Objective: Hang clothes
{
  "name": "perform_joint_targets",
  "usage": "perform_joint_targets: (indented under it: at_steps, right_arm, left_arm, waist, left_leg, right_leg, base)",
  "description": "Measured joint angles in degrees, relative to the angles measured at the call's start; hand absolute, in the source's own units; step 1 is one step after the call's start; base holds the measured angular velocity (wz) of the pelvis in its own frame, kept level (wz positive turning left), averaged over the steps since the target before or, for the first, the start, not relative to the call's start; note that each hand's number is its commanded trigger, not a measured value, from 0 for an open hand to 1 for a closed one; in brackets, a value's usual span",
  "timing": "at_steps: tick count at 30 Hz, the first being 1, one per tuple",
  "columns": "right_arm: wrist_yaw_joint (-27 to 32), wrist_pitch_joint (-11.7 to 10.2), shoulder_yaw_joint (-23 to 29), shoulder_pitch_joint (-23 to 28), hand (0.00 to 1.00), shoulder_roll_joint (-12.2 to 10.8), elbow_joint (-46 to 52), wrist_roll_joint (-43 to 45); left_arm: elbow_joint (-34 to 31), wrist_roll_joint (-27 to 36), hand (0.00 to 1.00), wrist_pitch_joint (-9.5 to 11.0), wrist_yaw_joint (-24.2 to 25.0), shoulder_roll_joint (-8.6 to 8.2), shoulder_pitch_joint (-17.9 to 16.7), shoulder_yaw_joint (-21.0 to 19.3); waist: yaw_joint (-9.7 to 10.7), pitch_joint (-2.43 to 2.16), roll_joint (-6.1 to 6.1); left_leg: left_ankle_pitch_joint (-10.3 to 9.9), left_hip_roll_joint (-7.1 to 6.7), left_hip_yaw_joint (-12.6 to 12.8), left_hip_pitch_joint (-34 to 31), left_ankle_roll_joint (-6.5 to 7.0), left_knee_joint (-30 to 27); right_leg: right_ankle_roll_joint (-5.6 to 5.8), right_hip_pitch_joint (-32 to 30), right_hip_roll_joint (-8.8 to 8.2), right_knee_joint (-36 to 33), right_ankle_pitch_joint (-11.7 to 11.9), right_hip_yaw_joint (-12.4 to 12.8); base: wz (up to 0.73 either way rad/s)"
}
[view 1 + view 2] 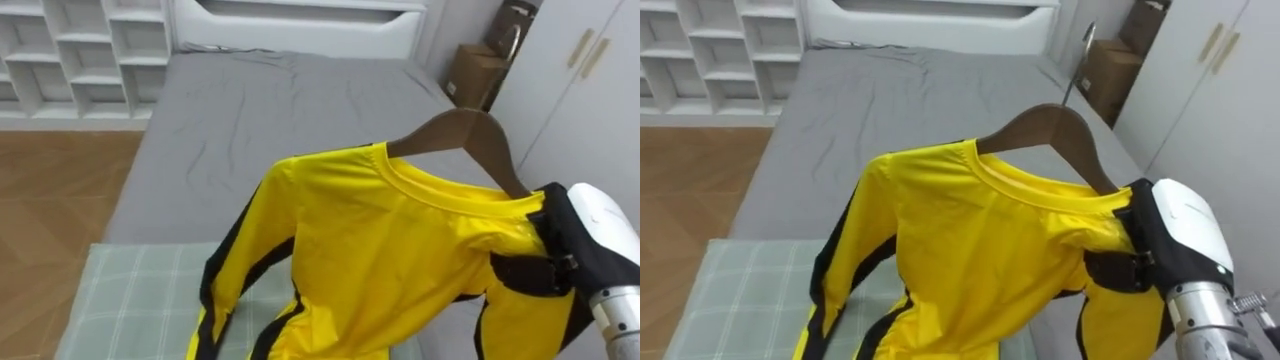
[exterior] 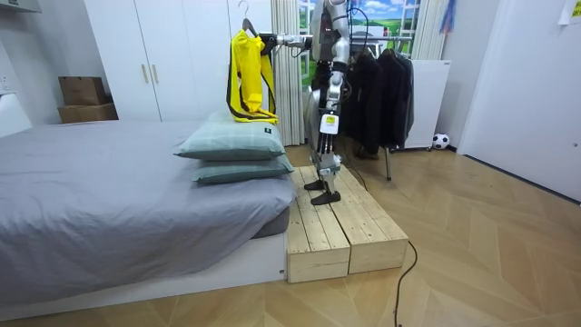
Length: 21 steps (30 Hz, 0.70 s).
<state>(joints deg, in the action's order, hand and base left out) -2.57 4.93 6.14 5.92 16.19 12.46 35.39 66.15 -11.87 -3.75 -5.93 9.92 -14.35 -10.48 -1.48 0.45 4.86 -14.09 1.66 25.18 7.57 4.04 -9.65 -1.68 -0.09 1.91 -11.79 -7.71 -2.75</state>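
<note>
A big bed (image 2: 100, 195) with a grey sheet filled the left of the room view. Two green pillows (image 2: 238, 145) lay stacked on its right end. Beside it, at the middle, a low wooden step (image 2: 340, 232) sat on the wooden floor (image 2: 490, 245).

The yellow shirt (image 1: 400, 260) is thin cloth with a light sheen, its black stripes matt. The hanger (image 1: 470, 135) is smooth dark varnished wood. The bed sheet (image 1: 260, 110) is matt grey cloth, creased. The right hand (image 1: 600, 225) has a glossy white plastic shell.
</note>
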Motion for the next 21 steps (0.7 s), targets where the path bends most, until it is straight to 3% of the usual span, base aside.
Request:
perform_joint_targets:
  at_steps: [1,2,3,4,5,6,7,8,10,13,15,17,18,19,20,21]
  right_arm:
    - [0.0,0.0,-0.5,-0.7,1.00,-0.2,0.0,1.0]
    - [0.0,0.0,-0.5,-1.0,1.00,-0.4,0.3,2.1]
    - [0.0,0.0,-0.6,-1.2,1.00,-0.4,0.4,3.0]
    - [0.0,0.1,-0.7,-1.3,1.00,-0.4,0.4,4.2]
    - [0.3,0.1,-1.4,-1.3,1.00,-0.4,0.4,5.4]
    - [0.6,0.1,-1.9,-1.3,1.00,-0.4,0.4,5.6]
    - [0.7,0.1,-3.4,-1.8,1.00,-0.5,0.4,5.3]
    - [0.7,0.1,-5.3,-2.1,1.00,-0.5,0.4,4.8]
    - [0.6,0.0,-6.6,-2.3,1.00,-0.5,0.4,4.9]
    - [0.4,0.0,-7.3,-3.7,1.00,-0.5,0.4,4.8]
    - [-0.1,0.0,-7.4,-5.1,1.00,-0.5,0.4,4.8]
    - [-0.9,0.0,-7.3,-6.3,1.00,-0.5,1.0,4.9]
    - [-1.3,-0.1,-7.3,-6.5,1.00,-0.5,1.5,4.8]
    - [-1.5,-0.6,-7.4,-7.0,1.00,-0.5,1.9,4.8]
    - [-1.5,-1.1,-7.6,-7.6,1.00,-0.5,1.9,4.9]
    - [-1.5,-1.3,-7.8,-7.9,1.00,-0.4,1.9,4.9]
  left_arm:
    - [0.6,0.0,0.00,0.0,-0.1,0.17,0.8,-0.1]
    - [1.0,0.1,0.00,0.1,-0.2,0.23,1.3,-0.5]
    - [1.2,0.1,0.00,0.1,-0.4,0.18,1.7,-0.6]
    - [1.2,0.2,0.00,0.1,-0.6,0.14,2.6,-0.5]
    - [1.3,0.5,0.00,0.1,-0.9,0.44,2.4,-0.4]
    - [1.3,0.8,0.00,0.1,-1.2,0.75,2.6,-0.3]
    - [1.3,1.2,0.00,0.1,-1.5,1.24,2.5,0.2]
    - [1.3,1.1,0.00,-0.2,-1.9,1.82,2.5,0.7]
    - [0.9,1.0,0.00,-0.8,-2.4,2.08,3.0,0.7]
    - [-0.9,1.0,0.00,-1.3,-2.4,0.81,3.8,0.5]
    - [-2.2,1.0,0.00,-1.6,-2.6,0.89,4.1,0.6]
    - [-2.4,0.9,0.00,-2.2,-3.3,0.96,5.0,0.6]
    - [-2.4,0.9,0.00,-2.3,-3.4,0.97,5.1,0.6]
    - [-2.5,1.0,0.00,-2.2,-3.7,1.00,5.2,0.6]
    - [-2.7,1.0,0.00,-2.2,-4.5,1.43,5.3,0.6]
    - [-2.7,1.0,0.00,-2.3,-4.8,1.65,5.1,0.7]
  waist:
    - [-1.1,0.06,-0.12]
    - [-2.5,0.17,-0.76]
    - [-3.7,0.34,-1.10]
    - [-4.6,0.20,-1.89]
    - [-5.0,-0.22,-2.37]
    - [-5.3,-0.23,-2.38]
    - [-5.9,-0.38,-2.02]
    - [-6.0,-0.38,-1.64]
    - [-5.9,-0.27,-1.57]
    - [-5.4,-0.12,-1.90]
    - [-4.7,0.08,-1.47]
    - [-4.3,-0.05,-1.01]
    - [-4.1,-0.09,-0.97]
    - [-4.0,-0.23,-0.69]
    - [-4.6,-0.15,-0.62]
    - [-5.2,0.03,-0.98]
  left_leg:
    - [-0.3,0.70,3.5,0.0,-0.18,-0.2]
    - [-0.7,1.87,7.6,-0.4,-0.41,-0.1]
    - [-0.8,2.20,9.9,-0.4,-0.47,-0.4]
    - [-1.1,2.81,13.7,0.0,-0.69,-0.9]
    - [-1.4,2.92,16.4,0.4,-1.15,-0.6]
    - [-1.5,2.84,17.7,0.8,-1.39,-0.5]
    - [-1.9,2.74,20.5,1.3,-2.04,-0.8]
    - [-2.4,2.87,22.6,1.9,-2.75,-1.7]
    - [-2.6,4.09,24.4,2.2,-3.43,-3.4]
    - [-2.5,6.29,26.5,2.1,-4.62,-5.3]
    - [-2.9,8.15,27.4,1.7,-5.50,-7.2]
    - [-3.7,11.12,28.5,1.6,-6.98,-10.5]
    - [-3.9,11.83,29.0,1.6,-7.34,-11.9]
    - [-4.2,13.71,28.9,1.7,-7.87,-14.9]
    - [-4.2,15.46,25.3,1.3,-7.94,-19.6]
    - [-3.8,16.08,22.4,1.0,-7.90,-21.5]
  right_leg:
    - [-0.51,-1.2,0.10,0.3,1.2,-4.2]
    - [-0.84,-2.1,-0.09,-0.4,2.1,-10.8]
    - [-0.83,-2.8,-1.01,-2.2,1.9,-14.3]
    - [0.14,-3.7,-4.33,-6.9,0.6,-19.9]
    - [1.70,-3.9,-8.32,-10.8,-1.0,-23.2]
    - [2.19,-3.7,-10.40,-12.0,-1.4,-24.3]
    - [2.94,-3.0,-13.67,-12.5,-1.1,-25.4]
    - [5.04,-2.0,-15.12,-10.9,-0.5,-25.0]
    - [5.44,-1.5,-13.74,-8.0,-0.7,-24.8]
    - [3.75,-2.5,-11.82,-6.9,-0.4,-23.4]
    - [2.57,-3.0,-10.71,-7.0,-0.7,-23.2]
    - [0.80,-3.7,-9.23,-8.2,-2.1,-22.4]
    - [0.40,-3.9,-8.81,-8.7,-2.6,-22.1]
    - [-0.49,-4.2,-7.88,-9.4,-3.5,-21.0]
    - [-1.46,-4.3,-6.63,-10.3,-4.3,-18.9]
    - [-1.94,-4.2,-5.84,-10.6,-4.6,-17.4]
  base:
    - [-1.53]
    - [-1.62]
    - [-1.62]
    - [-1.44]
    - [-1.33]
    - [-1.25]
    - [-1.27]
    - [-1.17]
    - [-0.70]
    - [-0.46]
    - [-0.34]
    - [-0.35]
    - [-0.47]
    - [-0.74]
    - [-0.94]
    - [-1.29]
